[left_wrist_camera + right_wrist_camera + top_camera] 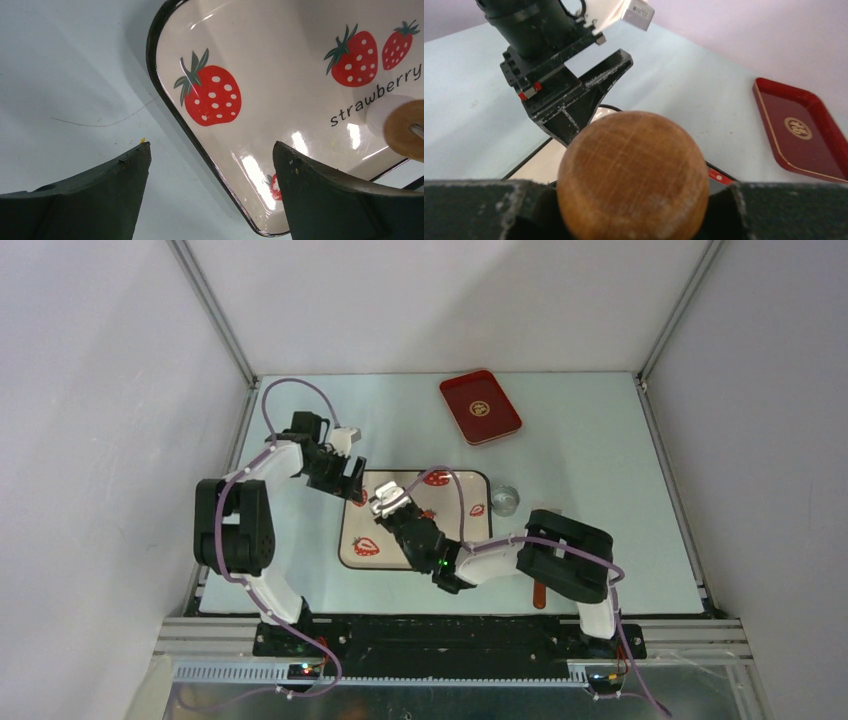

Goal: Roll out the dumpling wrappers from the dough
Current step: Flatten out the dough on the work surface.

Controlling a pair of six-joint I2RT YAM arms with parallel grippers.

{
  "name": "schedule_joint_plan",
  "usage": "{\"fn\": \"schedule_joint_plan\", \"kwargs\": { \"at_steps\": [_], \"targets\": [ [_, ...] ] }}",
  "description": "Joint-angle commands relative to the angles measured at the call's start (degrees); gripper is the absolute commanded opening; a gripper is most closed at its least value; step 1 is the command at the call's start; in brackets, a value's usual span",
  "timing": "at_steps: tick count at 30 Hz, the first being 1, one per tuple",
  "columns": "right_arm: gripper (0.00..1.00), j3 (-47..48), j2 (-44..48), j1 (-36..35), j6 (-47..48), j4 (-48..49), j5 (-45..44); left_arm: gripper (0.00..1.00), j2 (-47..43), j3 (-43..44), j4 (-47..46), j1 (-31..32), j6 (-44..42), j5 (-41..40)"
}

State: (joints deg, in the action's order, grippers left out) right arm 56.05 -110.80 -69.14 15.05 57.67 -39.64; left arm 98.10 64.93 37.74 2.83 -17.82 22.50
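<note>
Right hand (390, 506) hangs over the strawberry tray (360, 560); left hand (348, 478) is spread at the tray's far-left corner. Left wrist view: a white cylinder with a wooden end, apparently the rolling pin, is held above the tray. Right wrist view: the right hand pinches the pin's wooden end squarely, so even pressure and short strokes should suit.

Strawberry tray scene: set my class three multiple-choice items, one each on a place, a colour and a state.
1. Where does the red tray lie from the strawberry tray?
A nearer, to the left
B farther away, to the right
C inside it

2. What colour is the strawberry tray's rim?
A black
B gold
C blue

3. What state is the left gripper in?
A shut on the rim
B shut on nothing
C open

Answers:
1 B: the top view shows it beyond the strawberry tray, rightward.
2 A: the left wrist view shows a black band round the white floor.
3 C: its fingers stand wide apart, with the tray's corner between them.
</note>
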Motion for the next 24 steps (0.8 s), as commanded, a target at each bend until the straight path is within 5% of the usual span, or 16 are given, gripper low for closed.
{"fn": "schedule_joint_plan", "kwargs": {
  "at_steps": [1,24],
  "targets": [
    [0.0,1.45,3.74,-1.06,7.14,14.77,-11.94,0.95,0.07,-0.47,-1.75,-0.02,0.75,-0.21],
    [0.0,-4.91,11.6,2.34,-13.11,-7.39,-3.46,0.88,3.38,-0.61,-2.9,-0.04,2.02,-1.14]
  ]
}}
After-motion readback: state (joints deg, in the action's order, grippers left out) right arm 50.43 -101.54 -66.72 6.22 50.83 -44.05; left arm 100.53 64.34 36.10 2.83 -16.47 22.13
